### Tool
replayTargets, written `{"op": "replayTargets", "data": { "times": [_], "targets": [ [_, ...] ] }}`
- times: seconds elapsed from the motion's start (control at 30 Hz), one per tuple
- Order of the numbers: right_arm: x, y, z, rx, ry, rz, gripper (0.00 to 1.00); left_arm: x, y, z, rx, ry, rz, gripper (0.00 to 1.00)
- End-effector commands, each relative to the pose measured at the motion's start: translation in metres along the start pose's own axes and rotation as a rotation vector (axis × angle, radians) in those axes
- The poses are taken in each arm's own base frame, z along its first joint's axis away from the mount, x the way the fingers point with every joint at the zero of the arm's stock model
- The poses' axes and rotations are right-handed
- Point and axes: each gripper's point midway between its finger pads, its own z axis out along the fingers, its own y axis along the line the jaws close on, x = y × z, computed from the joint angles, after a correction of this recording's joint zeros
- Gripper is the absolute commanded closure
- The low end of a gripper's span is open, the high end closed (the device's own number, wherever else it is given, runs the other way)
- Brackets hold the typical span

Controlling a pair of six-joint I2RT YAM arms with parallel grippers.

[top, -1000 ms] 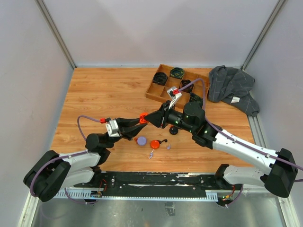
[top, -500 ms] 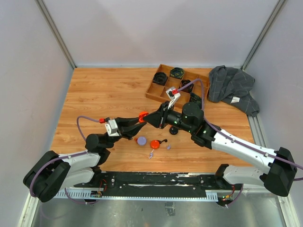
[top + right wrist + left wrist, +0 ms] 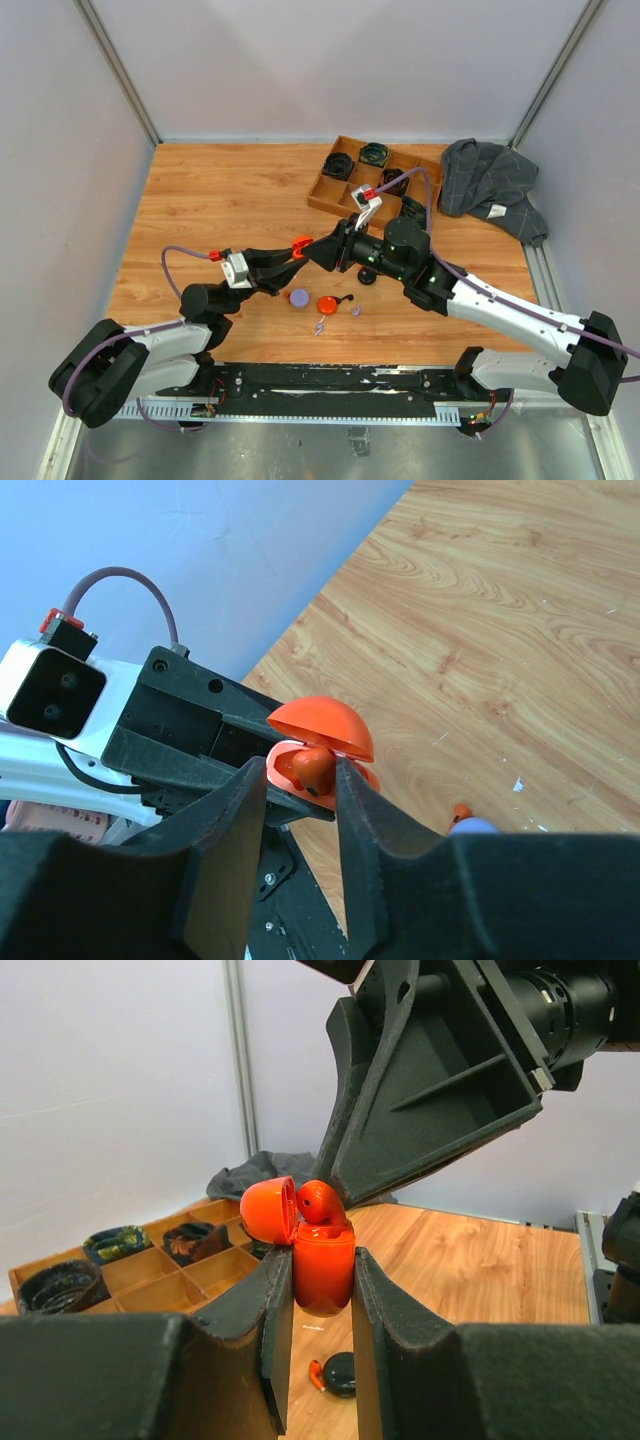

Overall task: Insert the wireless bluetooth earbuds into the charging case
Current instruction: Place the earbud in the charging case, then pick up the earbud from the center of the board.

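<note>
Holding the case [image 3: 323, 1275] up off the table [image 3: 220, 190] in your left gripper [image 3: 293, 254] makes sense. Its fingers clamp the body from both sides, with the lid [image 3: 268, 1210] flipped back and the mouth turned toward the other arm.

Agreed, and your grip sits low on the body, so the rim and hinge are free. Now look at your right gripper [image 3: 300, 768]. Its tips are right at the mouth, and the orange bud [image 3: 320, 1201] sits in the well with its head showing above the rim.

Is that bud pinched or free? Your right fingers stand only narrowly apart, and from either wrist view I can't tell whether they touch it.

Nor can I. My guess is you're at the release, because the bud looks partly seated, not flush.

Then you'd want to draw straight back from the mouth, so the tips don't drag the bud out with them.

And mind the lid, which hangs near your right tips. The lilac case [image 3: 299, 296] lies on the table, near side, below both grippers, presumably for a later bud.
</note>
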Motion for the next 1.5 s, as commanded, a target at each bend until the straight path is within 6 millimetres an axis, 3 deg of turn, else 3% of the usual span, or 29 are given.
{"op": "replayTargets", "data": {
  "times": [0.0,0.37,0.7,1.0,1.17,1.47],
  "targets": [
    [0.01,-0.004,-0.006,0.031,0.023,-0.01,0.62,-0.058,-0.007,0.0,0.016,-0.226,0.105,1.0],
    [-0.009,-0.008,-0.021,0.077,-0.015,-0.163,0.38,-0.038,0.003,-0.013,-0.08,-0.168,-0.01,1.0],
    [0.009,-0.049,-0.036,0.219,0.098,-0.361,0.27,0.008,0.034,-0.026,-0.29,0.033,-0.139,1.0],
    [0.053,-0.081,-0.02,0.268,0.298,-0.408,0.25,0.022,0.066,-0.041,-0.5,0.152,-0.199,1.0],
    [0.087,-0.084,-0.004,0.231,0.436,-0.377,0.25,0.022,0.084,-0.056,-0.624,0.201,-0.22,1.0],
    [0.144,-0.091,0.023,0.18,0.618,-0.37,0.28,0.046,0.104,-0.093,-0.801,0.255,-0.357,1.0]
  ]
}}
